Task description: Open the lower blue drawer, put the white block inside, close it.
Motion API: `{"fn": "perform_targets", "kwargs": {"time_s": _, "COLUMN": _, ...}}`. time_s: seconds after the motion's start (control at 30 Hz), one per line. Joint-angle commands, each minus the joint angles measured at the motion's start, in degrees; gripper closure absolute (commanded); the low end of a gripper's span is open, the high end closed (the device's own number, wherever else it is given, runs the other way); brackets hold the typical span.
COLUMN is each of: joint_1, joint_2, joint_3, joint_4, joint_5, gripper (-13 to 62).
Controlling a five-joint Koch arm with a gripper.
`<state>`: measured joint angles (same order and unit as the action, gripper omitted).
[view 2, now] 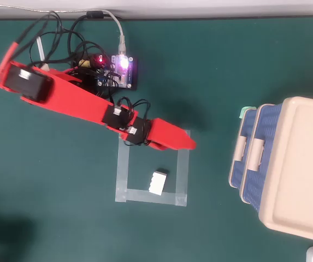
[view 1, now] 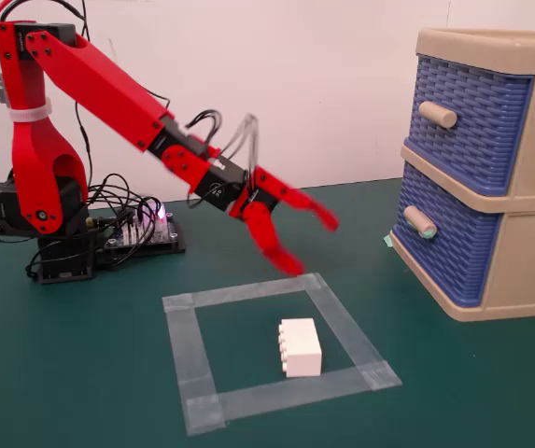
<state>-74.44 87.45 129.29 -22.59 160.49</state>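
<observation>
The white block (view 1: 301, 347) (view 2: 158, 182) lies studs sideways on the green mat, inside a square of grey tape. The lower blue drawer (view 1: 449, 245) (view 2: 245, 129) is shut in the beige cabinet at the right, its teal-tipped handle (view 1: 420, 222) pointing left. My red gripper (view 1: 311, 246) (view 2: 189, 145) is open and holds nothing. It hangs in the air over the far edge of the tape square, beyond the block and well left of the cabinet. In the overhead view only its upper jaw shows.
The tape square (view 1: 239, 292) (view 2: 151, 195) marks the mat's middle. Above the lower drawer sits the shut upper blue drawer (view 1: 463, 121). My arm's base and a lit controller board (view 1: 141, 233) (view 2: 120, 71) with loose cables stand at the back left. A white wall closes the back.
</observation>
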Motion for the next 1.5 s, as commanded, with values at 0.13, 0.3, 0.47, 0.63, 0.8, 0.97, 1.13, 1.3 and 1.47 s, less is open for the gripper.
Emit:
{"fn": "perform_targets", "kwargs": {"time_s": 0.13, "joint_1": -3.0, "joint_2": -19.7, "joint_3": -8.5, "joint_4": -34.5, "joint_5": 4.1, "gripper": 17.1}}
{"fn": "perform_targets", "kwargs": {"time_s": 0.3, "joint_1": -4.6, "joint_2": -25.8, "joint_3": -20.3, "joint_4": -34.4, "joint_5": 6.4, "gripper": 17.3}}
{"fn": "perform_targets", "kwargs": {"time_s": 0.47, "joint_1": -4.7, "joint_2": -30.8, "joint_3": -30.9, "joint_4": -32.2, "joint_5": 8.5, "gripper": 20.1}}
{"fn": "perform_targets", "kwargs": {"time_s": 0.63, "joint_1": -4.6, "joint_2": -34.5, "joint_3": -40.8, "joint_4": -26.0, "joint_5": 8.6, "gripper": 25.5}}
{"fn": "perform_targets", "kwargs": {"time_s": 0.8, "joint_1": -4.4, "joint_2": -38.3, "joint_3": -48.3, "joint_4": -20.5, "joint_5": 8.5, "gripper": 38.6}}
{"fn": "perform_targets", "kwargs": {"time_s": 0.97, "joint_1": -4.1, "joint_2": -38.5, "joint_3": -48.6, "joint_4": -15.6, "joint_5": 8.8, "gripper": 57.4}}
{"fn": "perform_targets", "kwargs": {"time_s": 1.13, "joint_1": -4.2, "joint_2": -36.3, "joint_3": -46.6, "joint_4": -14.6, "joint_5": 9.5, "gripper": 57.4}}
{"fn": "perform_targets", "kwargs": {"time_s": 1.3, "joint_1": -3.4, "joint_2": -24.3, "joint_3": -28.8, "joint_4": -14.5, "joint_5": 15.9, "gripper": 57.4}}
{"fn": "perform_targets", "kwargs": {"time_s": 1.47, "joint_1": -2.5, "joint_2": -7.6, "joint_3": -7.1, "joint_4": -14.5, "joint_5": 18.7, "gripper": 57.2}}
